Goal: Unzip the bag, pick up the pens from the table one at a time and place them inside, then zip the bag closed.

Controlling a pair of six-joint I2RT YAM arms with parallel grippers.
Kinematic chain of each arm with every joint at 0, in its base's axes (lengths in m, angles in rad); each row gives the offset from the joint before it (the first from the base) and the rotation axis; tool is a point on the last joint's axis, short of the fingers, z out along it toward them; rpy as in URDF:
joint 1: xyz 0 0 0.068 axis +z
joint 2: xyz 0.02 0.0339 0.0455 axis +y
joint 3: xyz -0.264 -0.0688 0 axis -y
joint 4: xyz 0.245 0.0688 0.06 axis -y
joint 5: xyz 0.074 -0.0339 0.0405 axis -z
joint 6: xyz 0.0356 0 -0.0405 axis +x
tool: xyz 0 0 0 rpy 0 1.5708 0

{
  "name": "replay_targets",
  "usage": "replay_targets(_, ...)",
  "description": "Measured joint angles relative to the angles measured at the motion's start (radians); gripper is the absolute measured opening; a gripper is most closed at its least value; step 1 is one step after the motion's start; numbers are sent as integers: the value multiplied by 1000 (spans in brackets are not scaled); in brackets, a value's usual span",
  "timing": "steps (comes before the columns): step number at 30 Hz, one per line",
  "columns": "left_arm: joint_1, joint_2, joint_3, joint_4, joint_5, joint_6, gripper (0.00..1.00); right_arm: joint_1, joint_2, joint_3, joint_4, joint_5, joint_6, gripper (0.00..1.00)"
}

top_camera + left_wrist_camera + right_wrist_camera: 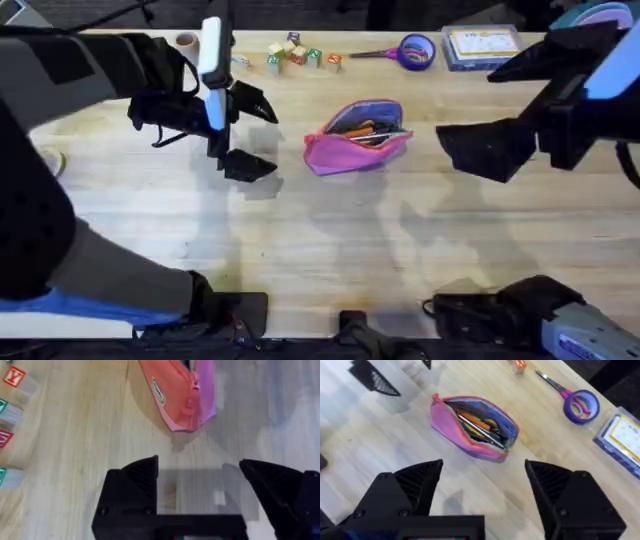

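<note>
Our left gripper (pixel 250 135) hangs over the table (pixel 330 250) to the left of the bag, its black fingers spread wide with nothing between them; in the left wrist view the same gripper (pixel 200 480) shows bare wood between its two fingertips, with the pink end of the bag just beyond. Our right gripper (pixel 475 150) is on the other side of the bag, also spread wide and holding nothing, and in its own wrist view (pixel 482 475) the gap between the fingers frames plain tabletop close to the pouch.

The bag (pixel 357 137) lies near the middle of the table between the two grippers, touching neither. Its zipper is open and the mouth gapes, showing the purplish lining. We see slim things lying lengthwise inside (pixel 480 427), among them something orange and a dark and a greyish shaft; we cannot tell for sure which of these are the pens.

Along the far edge stand lettered wooden blocks (pixel 298 55), then pink-handled scissors (pixel 405 51) and a clear plastic box (pixel 482 46) to the right. A small cylinder (pixel 187 42) stands near the far left.
</note>
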Motion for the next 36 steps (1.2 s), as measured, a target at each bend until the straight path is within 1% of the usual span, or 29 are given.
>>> replay_targets(4,37,28,0,23,69,0,992,0,1,0,0,-31,0,997)
replay_targets(8,65,43,0,21,111,0,993,0,0,0,0,-44,0,997)
replay_targets(13,66,48,0,18,132,0,993,0,1,0,0,-63,0,998)
replay_targets(19,67,48,0,18,138,0,993,0,41,0,5,-168,6,998)
replay_targets(23,67,48,0,18,138,0,993,9,96,0,28,-226,53,998)
replay_targets(24,67,48,0,17,138,0,993,45,130,0,30,-238,74,998)
replay_targets(26,67,48,0,17,138,0,993,87,153,0,34,-233,82,998)
replay_targets(28,67,48,0,17,138,0,993,142,179,0,51,-210,85,998)
replay_targets(34,67,48,0,17,138,0,993,315,236,0,143,-81,91,998)
replay_targets(36,67,48,0,16,138,0,993,362,250,5,151,-32,91,998)
